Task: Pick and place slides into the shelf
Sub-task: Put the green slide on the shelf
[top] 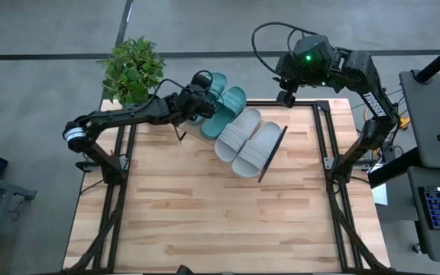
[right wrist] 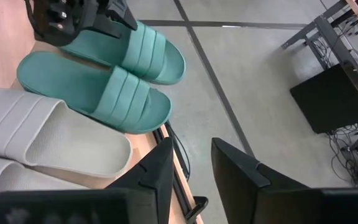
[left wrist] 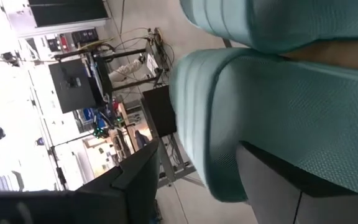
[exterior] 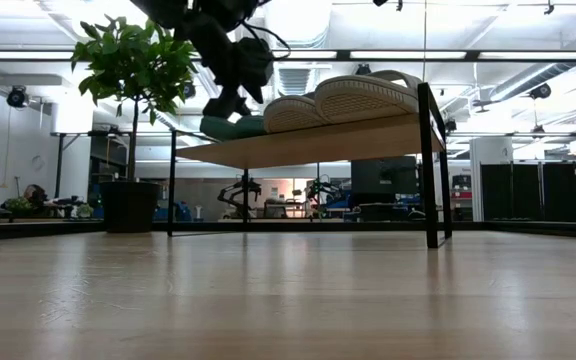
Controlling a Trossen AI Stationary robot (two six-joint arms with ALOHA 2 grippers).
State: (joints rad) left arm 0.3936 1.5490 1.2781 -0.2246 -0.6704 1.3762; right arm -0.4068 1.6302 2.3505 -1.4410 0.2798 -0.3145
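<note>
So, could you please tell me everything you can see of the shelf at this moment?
The shelf is a slanted light-wood board on a thin black wire frame, standing at the far end of the table. From the low view its board tilts, raised on black legs. All four slides lie on it side by side: the teal pair toward the plant, the grey pair beside them. The left gripper is at the teal pair's heels.

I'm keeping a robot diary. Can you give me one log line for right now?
slides: four on shelf | left gripper: at teal slides | right gripper: jaws apart, empty, beyond shelf | grey slides: side by side
</note>
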